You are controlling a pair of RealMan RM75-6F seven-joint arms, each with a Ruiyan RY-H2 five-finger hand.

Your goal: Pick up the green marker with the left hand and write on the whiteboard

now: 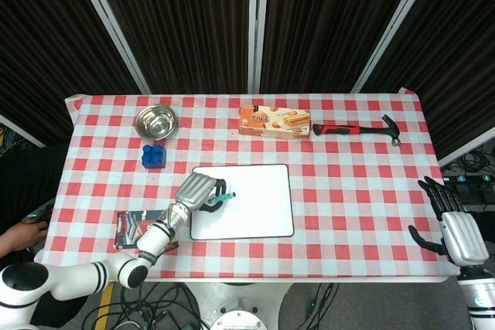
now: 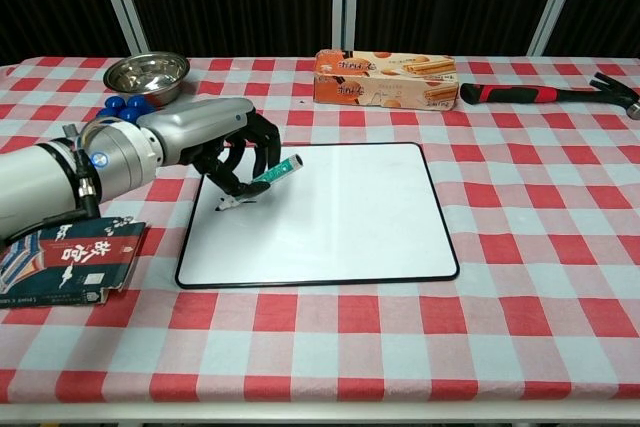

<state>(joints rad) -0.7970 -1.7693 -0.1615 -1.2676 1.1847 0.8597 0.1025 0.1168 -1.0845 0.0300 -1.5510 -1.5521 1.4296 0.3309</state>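
My left hand grips the green marker, tilted with its tip down near the left edge of the whiteboard. The tip sits at a short dark stroke on the board; whether it touches the surface I cannot tell. The marker's cap end points up and to the right. My right hand hangs off the table's right edge, fingers spread, holding nothing.
A steel bowl and blue blocks stand at the back left. A book lies left of the board. A biscuit box and a hammer lie at the back.
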